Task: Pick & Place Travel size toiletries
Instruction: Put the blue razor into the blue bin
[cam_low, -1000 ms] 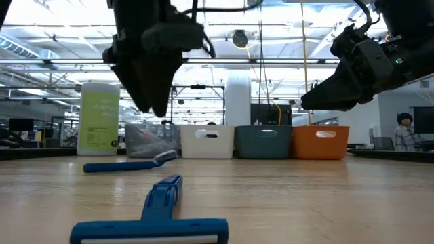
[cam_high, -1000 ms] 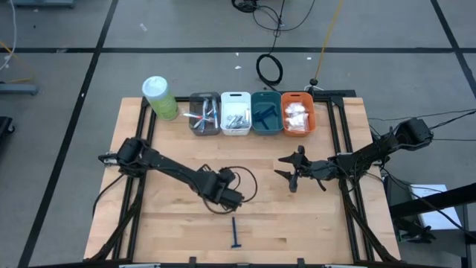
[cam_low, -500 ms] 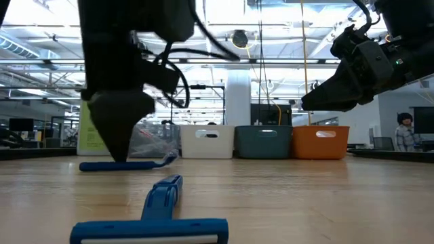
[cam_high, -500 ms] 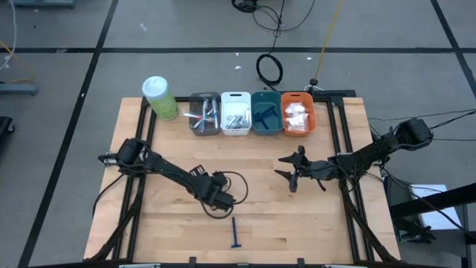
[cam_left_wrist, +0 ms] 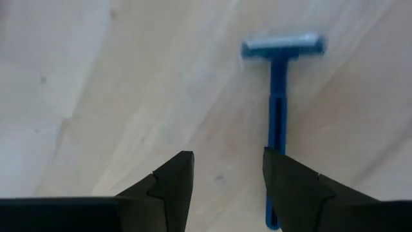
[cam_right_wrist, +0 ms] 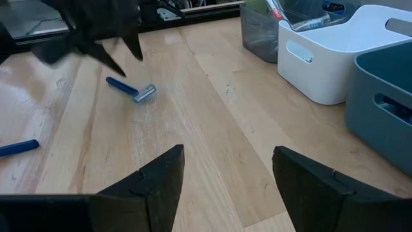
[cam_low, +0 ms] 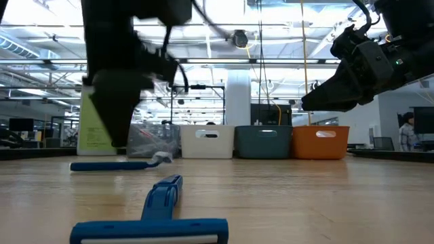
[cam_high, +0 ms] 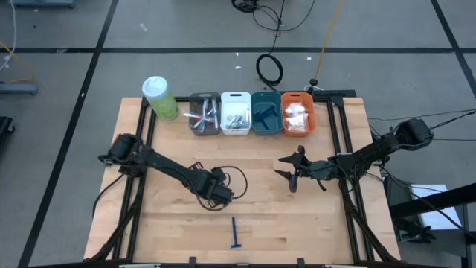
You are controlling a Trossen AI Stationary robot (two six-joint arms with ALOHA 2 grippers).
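A dark blue razor (cam_left_wrist: 279, 96) lies flat on the wooden table, its silvery head (cam_low: 161, 159) toward the right. My left gripper (cam_left_wrist: 225, 158) points down over its handle end (cam_low: 88, 165), open, with the handle running along the inner edge of one finger (cam_left_wrist: 290, 187). In the high view the left gripper (cam_high: 215, 193) hides this razor. A second blue razor (cam_high: 235, 234) lies near the front edge, its head (cam_low: 149, 230) nearest the low camera. My right gripper (cam_high: 283, 170) hangs open above the table's right half, holding nothing. My left gripper comes at the razor from above with open fingers. One finger (cam_left_wrist: 290, 187) stands over the handle's free end (cam_left_wrist: 275, 193). I cannot tell whether it touches the handle. The razor lies flat on the table.
Along the far edge stand a grey bin (cam_high: 204, 113), a white bin (cam_high: 236, 113), a teal bin (cam_high: 265, 112) and an orange bin (cam_high: 297, 112), each holding small items. A pale-green cylinder (cam_high: 159, 97) stands to their left. Bare wood lies between the arms.
My left gripper has sunk toward the table and gone toward its left edge, coming down at the razor's handle end. That razor has slid a little toward the left. My right gripper has kept still.
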